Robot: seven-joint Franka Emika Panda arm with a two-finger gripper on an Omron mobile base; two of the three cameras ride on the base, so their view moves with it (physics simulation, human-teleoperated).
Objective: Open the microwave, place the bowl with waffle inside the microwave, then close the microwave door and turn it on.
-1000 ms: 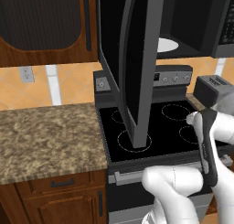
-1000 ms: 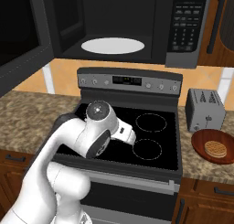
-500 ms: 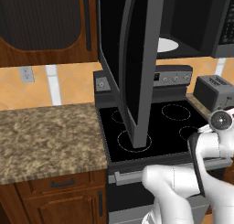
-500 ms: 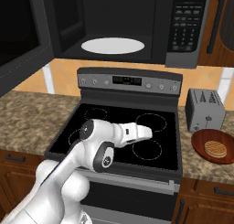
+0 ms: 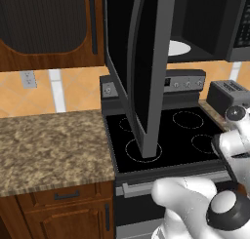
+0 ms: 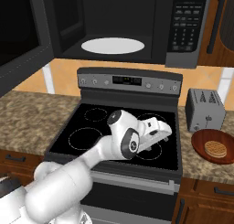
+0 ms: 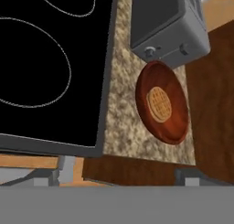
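The microwave (image 6: 132,22) hangs above the stove with its white turntable plate (image 6: 113,45) showing and its button panel (image 6: 185,29) on the right. The microwave door (image 5: 141,72) stands swung wide open, edge-on toward me. The bowl with waffle (image 6: 215,146) rests on the counter right of the stove, in front of the toaster; in the hand view the bowl (image 7: 162,102) lies ahead with the waffle (image 7: 159,104) flat inside. My gripper (image 6: 167,130) hovers low over the stove's right burners, left of the bowl and apart from it. Its fingertips (image 7: 45,175) stand wide apart, open and empty.
A grey toaster (image 6: 205,109) stands just behind the bowl. The black glass-top stove (image 6: 114,131) lies under my arm, with its control panel (image 6: 130,80) at the back. Granite counter (image 5: 49,145) runs left of the stove. Wooden cabinets (image 5: 44,28) flank the microwave.
My arm has swung down and rightward across the stove, carrying the hand from near its middle to above the right burners, closer to the bowl. The microwave door has stayed open.
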